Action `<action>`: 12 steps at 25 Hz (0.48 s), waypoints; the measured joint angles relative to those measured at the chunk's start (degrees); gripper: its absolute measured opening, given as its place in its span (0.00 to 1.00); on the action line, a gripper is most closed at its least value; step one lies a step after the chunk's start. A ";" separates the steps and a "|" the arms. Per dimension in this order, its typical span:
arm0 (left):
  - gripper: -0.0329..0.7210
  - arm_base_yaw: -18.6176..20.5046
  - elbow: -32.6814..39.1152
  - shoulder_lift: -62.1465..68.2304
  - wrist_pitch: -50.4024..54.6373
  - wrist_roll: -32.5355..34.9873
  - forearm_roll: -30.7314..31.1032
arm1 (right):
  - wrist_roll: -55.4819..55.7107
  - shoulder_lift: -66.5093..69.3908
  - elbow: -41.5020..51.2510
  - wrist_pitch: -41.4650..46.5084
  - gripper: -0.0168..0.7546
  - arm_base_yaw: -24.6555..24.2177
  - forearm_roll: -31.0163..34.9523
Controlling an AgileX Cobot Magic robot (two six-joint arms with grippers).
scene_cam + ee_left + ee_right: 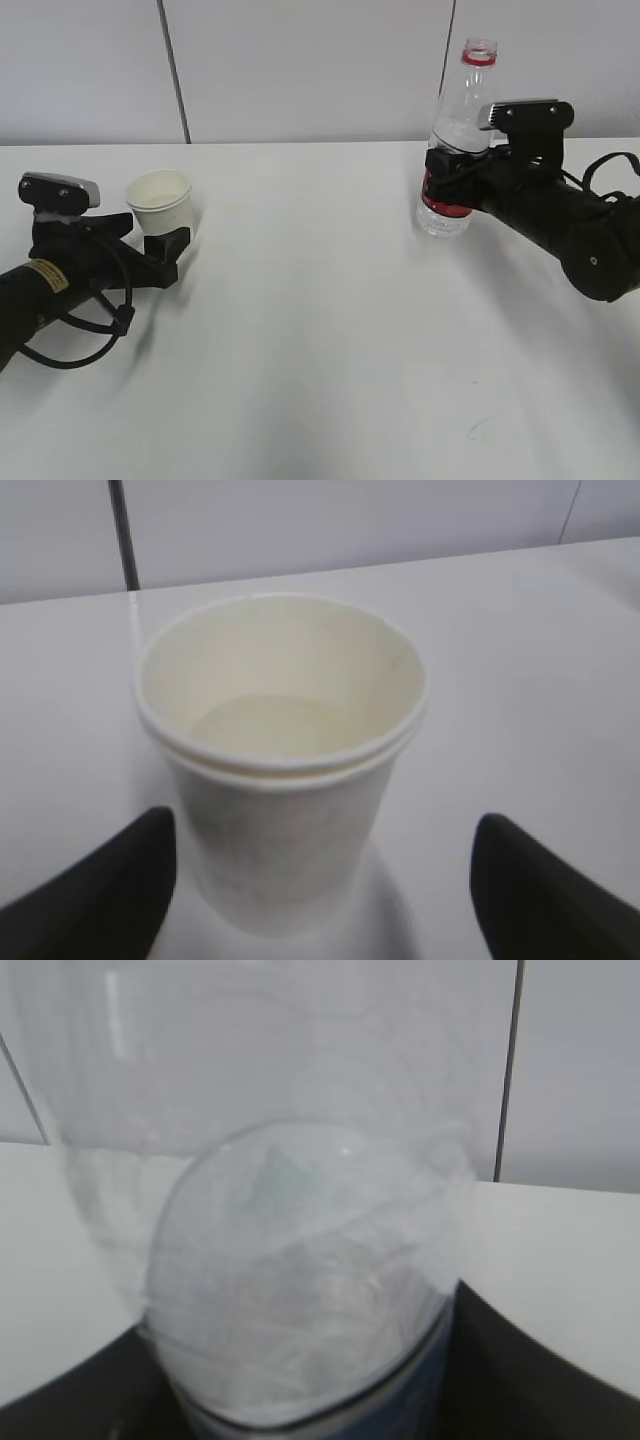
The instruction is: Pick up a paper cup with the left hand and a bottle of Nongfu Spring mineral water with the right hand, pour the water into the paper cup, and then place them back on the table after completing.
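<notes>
- Left gripper (320,900): fingers spread either side of the cup (282,770), clear gaps both sides, nothing held. Cup stands upright on the table (320,330), left side.
- Right gripper (447,178): clamped on the bottle (456,140) at its label; base is lifted clear of the table, right side.
- Advice: close squarely at mid-height, gently; thin paper will likely crush.
- Cup: white, double rim; water inside uncertain. Bottle: clear, uncapped.

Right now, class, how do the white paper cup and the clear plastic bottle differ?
The white paper cup is short, opaque and wide-mouthed; the clear plastic bottle is tall, see-through, narrow-necked, with a red label. The cup stands free between open fingers; the bottle is gripped. Both are upright and uncapped.
</notes>
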 joint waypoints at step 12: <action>0.78 0.00 4.04 -2.34 -0.43 0.00 -0.07 | 0.00 4.28 -0.26 -0.90 0.55 0.00 0.00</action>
